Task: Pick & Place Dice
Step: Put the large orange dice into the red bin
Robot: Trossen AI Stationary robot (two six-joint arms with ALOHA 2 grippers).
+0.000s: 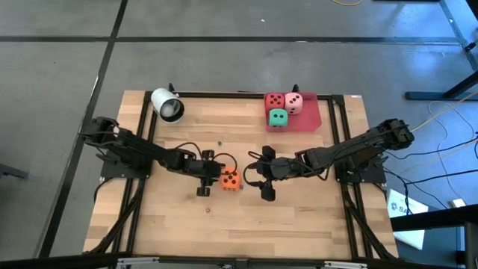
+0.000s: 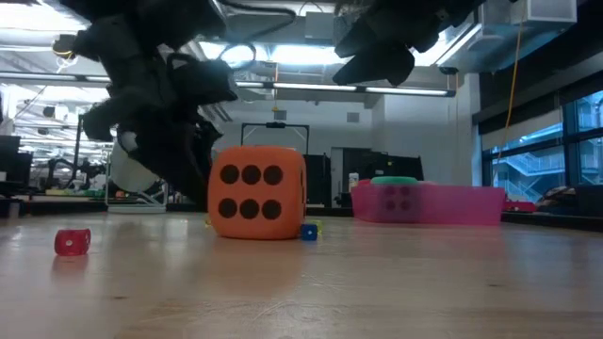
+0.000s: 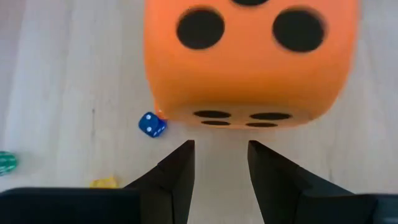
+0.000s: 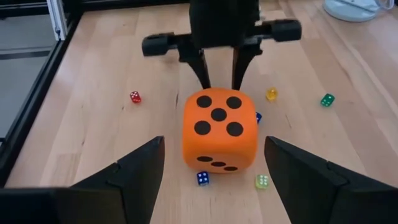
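The orange die (image 1: 231, 179) rests on one face on the wooden table near its middle, five pips up. My left gripper (image 3: 221, 149) stands open just at the die's left side, slanting down; its narrow gap is smaller than the die, and I see no touch. My right gripper (image 1: 251, 178) hangs open and wide at the die's right side, above the table, with the die (image 4: 219, 130) ahead of its fingertips. The red die (image 1: 275, 100), pink die (image 1: 294, 103) and green die (image 1: 278, 117) sit on the flat red tray (image 1: 310, 119) at the far right.
A white cylinder (image 1: 168, 104) lies at the far left of the table. Several tiny dice lie around the orange die: a red one (image 4: 135, 97), a yellow one (image 4: 272, 94), a green one (image 4: 327, 99) and a blue one (image 4: 203, 178). Black frame rails border the table.
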